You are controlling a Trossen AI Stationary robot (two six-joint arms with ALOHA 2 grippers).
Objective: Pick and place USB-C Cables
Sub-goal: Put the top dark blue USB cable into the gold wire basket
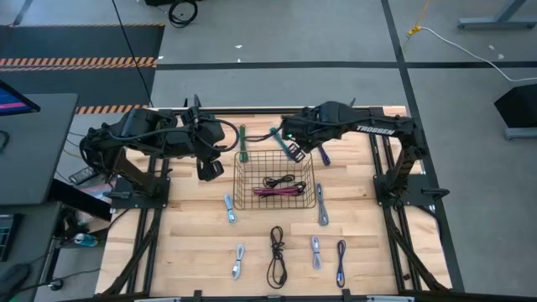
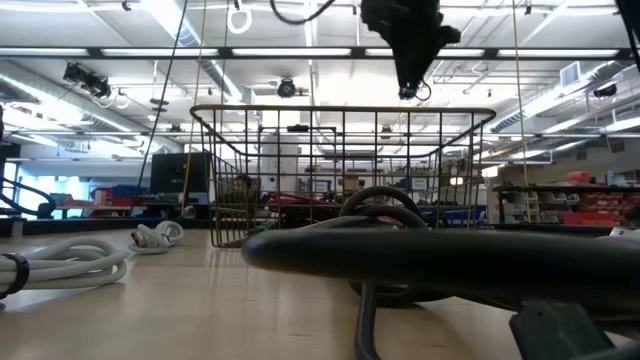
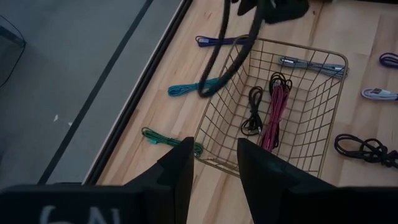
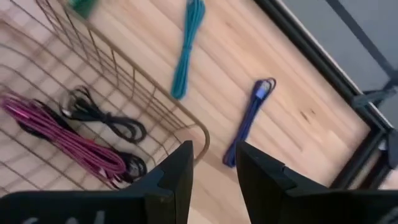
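Observation:
A gold-coloured wire basket [image 1: 274, 180] stands mid-table with a black cable [image 4: 102, 118] and a magenta cable [image 4: 62, 134] lying on its floor. My right gripper [image 4: 214, 168] hangs open over the basket's far right corner with nothing between its fingers. Beyond that corner a teal cable [image 4: 186, 50] and a blue-purple cable [image 4: 249, 121] lie flat on the wood. My left gripper [image 3: 216, 168] waits open and empty to the left of the basket, near a green cable [image 3: 163, 138]. Several more bundles lie near the front edge, among them a black one [image 1: 276, 256].
Pale blue-grey cables [image 1: 229, 208] [image 1: 322, 205] flank the basket's near corners. More lie in front of it: a pale one [image 1: 238, 262], another [image 1: 315, 252] and a purple one [image 1: 341, 262]. The table's far edge [image 4: 298, 37] runs just behind the teal and blue-purple cables.

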